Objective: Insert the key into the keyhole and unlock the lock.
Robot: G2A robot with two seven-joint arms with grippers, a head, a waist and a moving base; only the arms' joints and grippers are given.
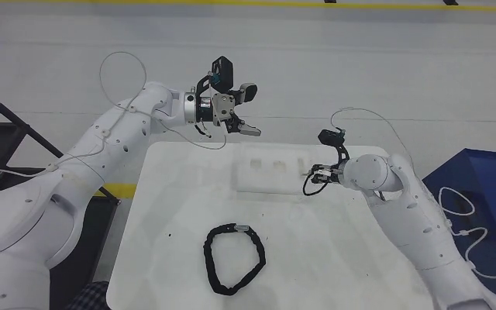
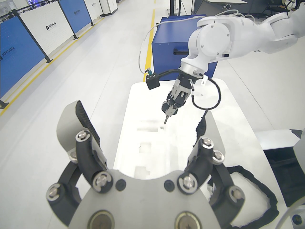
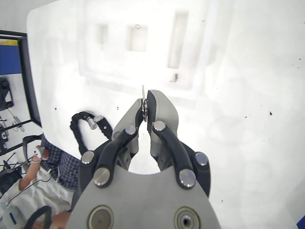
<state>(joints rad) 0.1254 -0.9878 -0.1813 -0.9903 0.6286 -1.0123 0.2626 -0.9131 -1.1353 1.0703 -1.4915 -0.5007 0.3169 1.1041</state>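
A black fabric-covered chain lock [image 1: 233,259] lies looped on the white table [image 1: 349,256]; its silver cylinder [image 3: 92,122] is on the side nearest the foam tray. My right gripper [image 3: 144,106] is shut on a small silver key [image 3: 143,95], whose blade sticks out past the fingertips. It hovers just above the near right corner of the white foam tray [image 1: 257,183]. From the left wrist view, the right gripper [image 2: 169,111] points the key [image 2: 166,120] down at the tray. My left gripper [image 1: 249,111] hangs open and holds nothing, above the table's far left edge.
The foam tray [image 3: 143,67] has three shallow recesses; a small ring [image 3: 137,26] lies in the middle one. A blue cabinet [image 1: 474,180] stands off the table's right side and a black frame [image 1: 23,128] off its left.
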